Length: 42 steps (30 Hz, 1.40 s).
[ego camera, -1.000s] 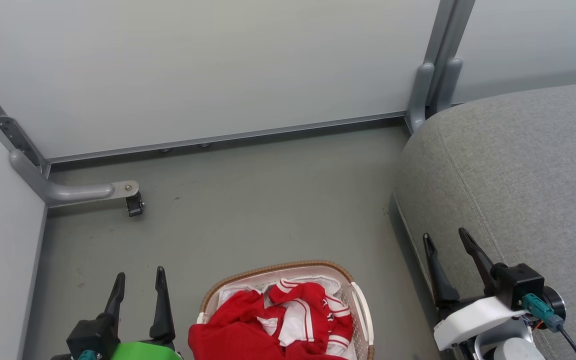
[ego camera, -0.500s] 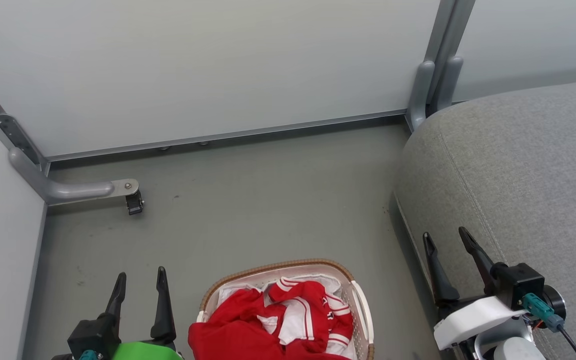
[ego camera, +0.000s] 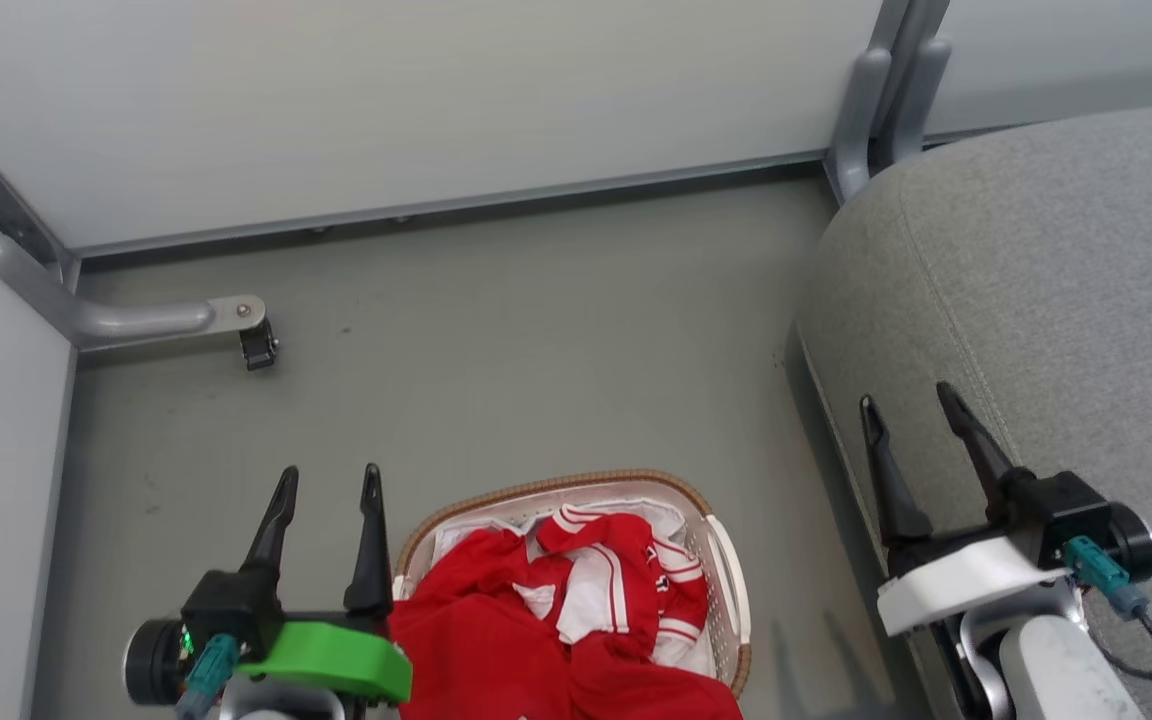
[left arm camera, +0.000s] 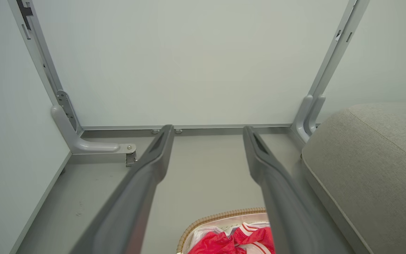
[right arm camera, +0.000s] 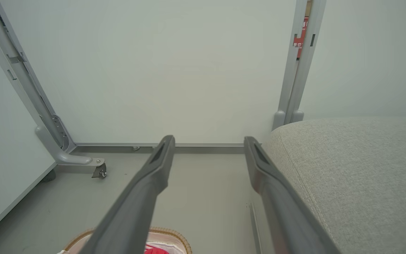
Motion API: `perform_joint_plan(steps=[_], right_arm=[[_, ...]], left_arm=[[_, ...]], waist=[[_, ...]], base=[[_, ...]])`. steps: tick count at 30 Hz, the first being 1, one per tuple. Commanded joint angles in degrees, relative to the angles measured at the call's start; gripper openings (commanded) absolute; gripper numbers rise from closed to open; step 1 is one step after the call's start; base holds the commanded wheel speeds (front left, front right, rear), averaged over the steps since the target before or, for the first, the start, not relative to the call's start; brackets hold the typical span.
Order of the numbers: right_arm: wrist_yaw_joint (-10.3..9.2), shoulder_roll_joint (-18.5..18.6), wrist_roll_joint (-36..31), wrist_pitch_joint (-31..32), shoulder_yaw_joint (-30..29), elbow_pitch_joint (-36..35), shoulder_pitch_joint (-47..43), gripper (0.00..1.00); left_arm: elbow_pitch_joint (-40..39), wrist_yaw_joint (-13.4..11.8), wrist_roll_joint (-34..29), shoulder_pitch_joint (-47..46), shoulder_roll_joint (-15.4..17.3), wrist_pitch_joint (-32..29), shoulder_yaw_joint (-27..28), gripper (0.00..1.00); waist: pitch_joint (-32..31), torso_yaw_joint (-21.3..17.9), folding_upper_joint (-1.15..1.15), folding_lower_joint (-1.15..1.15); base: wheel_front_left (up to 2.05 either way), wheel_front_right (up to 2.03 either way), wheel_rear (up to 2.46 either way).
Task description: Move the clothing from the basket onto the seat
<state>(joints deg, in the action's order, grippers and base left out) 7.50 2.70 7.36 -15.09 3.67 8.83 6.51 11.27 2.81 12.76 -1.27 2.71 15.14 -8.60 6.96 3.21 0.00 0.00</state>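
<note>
The red clothing (ego camera: 556, 620) with white trim lies heaped in the cream basket (ego camera: 726, 560) with its brown woven rim, on the floor at the bottom centre; some red cloth spills over the near-left rim. The big grey seat (ego camera: 1066, 290) fills the right side. My left gripper (ego camera: 328, 480) stands open just left of the basket, above the floor, holding nothing. My right gripper (ego camera: 908, 398) is open over the seat's left edge. In the left wrist view the clothing (left arm camera: 224, 243) and basket (left arm camera: 220, 215) show low between my fingers (left arm camera: 153, 165). The right wrist view catches the basket (right arm camera: 174, 236) and seat (right arm camera: 358, 169).
Pale partition walls close the back and left. A grey wall bracket with a small caster (ego camera: 256, 345) juts onto the floor at the left. A grey post (ego camera: 871, 110) stands at the seat's far corner. Bare grey floor (ego camera: 536, 340) lies beyond the basket.
The camera has tipped, so the whole scene has slid up and the basket shows more fully. Both grippers have risen further into the picture and stay open.
</note>
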Motion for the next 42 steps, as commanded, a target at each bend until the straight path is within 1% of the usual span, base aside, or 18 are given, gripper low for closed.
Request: perform_joint_plan(steps=[1, 5, 12, 17, 20, 23, 25, 27, 30, 35, 42], right_arm=[[-0.02, 0.34, -0.70, -0.12, -0.70, -0.77, 1.56, 1.00], [-0.03, 0.34, -2.07, -0.12, -2.81, -2.92, 4.76, 1.00], [-0.03, 0.33, -4.15, -0.12, -6.47, -7.44, 10.73, 1.00], [-0.03, 0.31, -4.26, -0.11, -8.54, -10.22, 14.35, 1.00], [-0.03, 0.28, -4.04, -0.12, -9.12, -11.70, 15.97, 1.00], [-0.03, 0.28, -3.44, -0.12, -8.81, -12.75, 17.29, 1.00], [-0.03, 0.29, -2.92, -0.12, -8.71, -13.50, 18.19, 1.00], [-0.03, 0.28, -2.46, -0.11, -8.51, -14.39, 18.91, 1.00], [-0.03, 0.25, -2.59, -0.11, -7.88, -16.16, 20.11, 1.00], [-0.03, 0.26, -2.30, -0.12, -7.32, -19.41, 22.20, 1.00], [-0.03, 0.25, -1.83, -0.12, -6.67, -23.33, 24.15, 1.00]], left_arm=[[0.17, 0.38, -0.85, -2.22, 0.31, 0.02, -0.67, 1.00], [2.52, 1.38, -1.36, -7.02, 0.31, 0.00, -3.83, 1.00], [12.17, 3.33, -2.39, -18.63, 0.29, 0.01, -11.39, 1.00], [21.89, 4.35, -2.00, -26.47, 0.31, 0.03, -19.84, 1.00], [27.92, 4.72, -1.42, -30.56, 0.31, 0.02, -26.25, 1.00], [32.39, 4.66, 0.75, -34.20, 0.31, 0.02, -32.30, 1.00], [35.14, 4.68, 3.61, -36.34, 0.36, 0.03, -36.59, 1.00], [37.47, 4.69, 5.30, -38.70, 0.36, -0.55, -39.58, 1.00], [40.08, 4.68, 8.84, -41.99, 0.36, -1.83, -41.63, 1.00], [42.91, 2.76, 13.18, -46.98, 0.38, -4.03, -44.21, 1.00], [45.37, 0.10, 18.13, -51.53, 0.36, -5.30, -46.35, 1.00]], waist=[[4.54, 0.08, 0.00, 0.00], [10.39, 0.07, 0.00, 0.00], [22.12, -0.43, 0.00, 0.00], [29.05, -1.72, 0.00, 0.00], [32.28, -2.57, 0.00, 0.00], [35.00, -3.84, 0.00, 0.00], [36.89, -4.77, 0.00, 0.00], [38.62, -5.49, 0.00, 0.00], [41.47, -6.53, 0.00, 0.00], [45.87, -8.04, 0.00, 0.00], [49.66, -9.50, 0.00, 0.00]], base=[[0.00, 0.00, 0.00], [0.00, 0.00, 0.00], [0.00, 0.00, 0.00], [0.00, 0.00, 0.00], [0.00, 0.00, 0.00], [0.00, 0.00, 0.00], [0.00, 0.00, 0.00], [0.00, 0.00, 0.00], [0.00, 0.00, 0.00], [0.00, 0.00, 0.00], [0.00, 0.00, 0.00]])
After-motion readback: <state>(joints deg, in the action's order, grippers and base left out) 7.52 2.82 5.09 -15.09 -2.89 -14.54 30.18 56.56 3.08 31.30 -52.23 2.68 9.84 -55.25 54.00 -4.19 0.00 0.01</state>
